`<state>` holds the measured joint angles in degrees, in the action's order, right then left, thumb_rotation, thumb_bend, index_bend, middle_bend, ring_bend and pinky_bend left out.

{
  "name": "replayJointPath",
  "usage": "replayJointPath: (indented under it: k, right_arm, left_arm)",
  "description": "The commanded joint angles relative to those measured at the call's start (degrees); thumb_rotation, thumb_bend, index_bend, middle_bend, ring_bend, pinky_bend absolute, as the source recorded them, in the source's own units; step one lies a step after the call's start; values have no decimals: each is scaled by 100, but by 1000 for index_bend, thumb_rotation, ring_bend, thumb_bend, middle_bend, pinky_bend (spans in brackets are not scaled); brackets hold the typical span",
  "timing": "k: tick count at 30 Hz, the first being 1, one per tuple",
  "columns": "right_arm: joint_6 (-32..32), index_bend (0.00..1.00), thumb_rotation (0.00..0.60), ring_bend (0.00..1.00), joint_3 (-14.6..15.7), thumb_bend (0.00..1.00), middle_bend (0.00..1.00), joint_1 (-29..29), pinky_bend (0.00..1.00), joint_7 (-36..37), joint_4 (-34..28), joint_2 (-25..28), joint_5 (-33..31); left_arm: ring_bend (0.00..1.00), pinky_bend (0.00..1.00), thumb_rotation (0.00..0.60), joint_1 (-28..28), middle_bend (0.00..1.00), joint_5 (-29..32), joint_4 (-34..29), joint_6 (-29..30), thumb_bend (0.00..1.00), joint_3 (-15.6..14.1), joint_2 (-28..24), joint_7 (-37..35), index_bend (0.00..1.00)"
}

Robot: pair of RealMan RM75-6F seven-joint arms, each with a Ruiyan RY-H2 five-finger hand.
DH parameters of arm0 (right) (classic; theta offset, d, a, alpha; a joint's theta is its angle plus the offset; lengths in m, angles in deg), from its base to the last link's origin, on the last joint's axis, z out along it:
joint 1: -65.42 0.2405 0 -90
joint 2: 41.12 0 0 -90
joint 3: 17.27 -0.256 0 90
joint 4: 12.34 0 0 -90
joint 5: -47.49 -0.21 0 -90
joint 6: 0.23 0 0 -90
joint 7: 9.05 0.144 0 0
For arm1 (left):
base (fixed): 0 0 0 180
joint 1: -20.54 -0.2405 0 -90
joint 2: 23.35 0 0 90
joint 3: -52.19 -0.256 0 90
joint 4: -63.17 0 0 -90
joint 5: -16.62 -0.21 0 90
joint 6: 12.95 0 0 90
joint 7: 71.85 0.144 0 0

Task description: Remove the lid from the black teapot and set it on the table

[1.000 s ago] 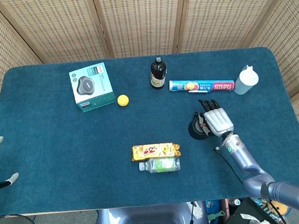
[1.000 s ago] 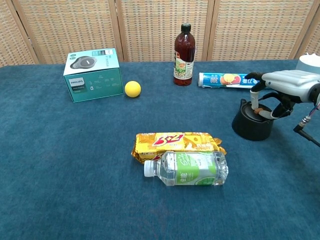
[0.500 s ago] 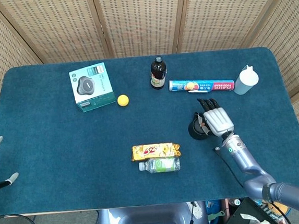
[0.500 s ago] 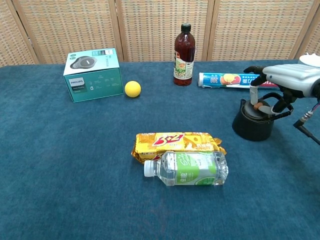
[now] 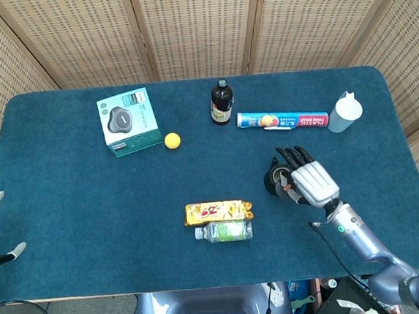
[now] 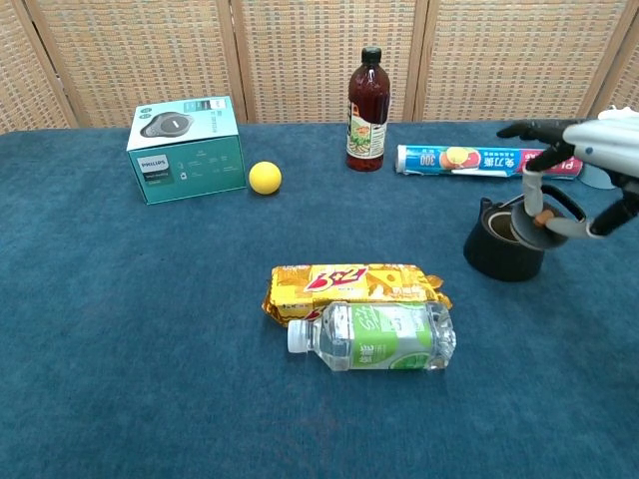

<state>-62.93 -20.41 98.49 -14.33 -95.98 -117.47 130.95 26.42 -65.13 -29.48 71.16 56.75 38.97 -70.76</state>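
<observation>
Head view: right hand (image 5: 311, 181) has pulled back toward the near table edge, hiding most of the black teapot (image 5: 273, 178), grip unclear. Chest view: fingers pinch the lid (image 6: 537, 216) just above the teapot's open mouth; setting it on the table (image 6: 120, 329) remains.

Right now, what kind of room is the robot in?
Probably a test room, not a home: a blue-carpeted table with woven screens behind it, and mixed items laid out, like a teapot, ball and box.
</observation>
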Motion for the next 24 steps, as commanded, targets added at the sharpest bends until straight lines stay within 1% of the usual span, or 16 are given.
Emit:
replayJointPath:
  k: [1, 4, 10, 11, 12, 13, 14, 16, 17, 19, 21, 24]
  right_arm:
    - [-241, 618, 600, 0, 424, 544, 0, -253, 0, 129, 105, 29, 490]
    - [-382, 618, 600, 0, 678, 544, 0, -398, 0, 105, 460, -150, 807]
    - [-426, 618, 600, 0, 715, 544, 0, -484, 0, 207, 885, -394, 879]
    - [-413, 606, 600, 0, 713, 533, 0, -489, 0, 209, 928, -413, 875]
    - [-392, 583, 600, 0, 710, 509, 0, -495, 0, 179, 980, -427, 860]
    - [-368, 526, 600, 0, 702, 444, 0, -505, 0, 127, 1029, -441, 835]
    - [-342, 445, 600, 0, 694, 355, 0, -514, 0, 78, 1045, -444, 806]
    - [-305, 321, 600, 0, 671, 227, 0, -537, 0, 1, 1025, -423, 740]
    - [-325, 275, 600, 0, 657, 185, 0, -553, 0, -7, 1003, -407, 726]
    - [-397, 248, 600, 0, 633, 158, 0, -593, 0, 2, 959, -370, 720]
    - [-556, 247, 600, 0, 610, 154, 0, -677, 0, 61, 840, -275, 722]
    - [-992, 243, 600, 0, 596, 153, 0, -913, 0, 198, 510, 14, 760]
  left_arm:
    - [0, 0, 600, -3, 0, -17, -5, 8, 70, -9, 1, 8, 0]
    - [0, 0, 600, -4, 0, -51, -16, 15, 70, -27, 10, 38, 0]
    - [0, 0, 600, -17, 0, -68, -34, 38, 70, -40, 22, 74, 0]
    - [0, 0, 600, -17, 0, -66, -32, 39, 70, -39, 23, 76, 0]
    - [0, 0, 600, -16, 0, -61, -29, 36, 70, -37, 24, 77, 0]
    - [0, 0, 600, -14, 0, -52, -24, 28, 70, -35, 27, 79, 0]
    - [0, 0, 600, -11, 0, -45, -19, 20, 70, -34, 29, 80, 0]
    - [0, 0, 600, -5, 0, -37, -15, 5, 69, -32, 33, 80, 0]
    - [0, 0, 600, -2, 0, -34, -11, 0, 69, -32, 34, 80, 0]
    - [0, 0, 600, -1, 0, -28, -7, -5, 70, -31, 36, 85, 0]
    - [0, 0, 600, -5, 0, -12, 2, 15, 70, -19, 45, 135, 0]
    - [0, 0, 600, -24, 0, -25, -8, 56, 70, -26, 63, 173, 0]
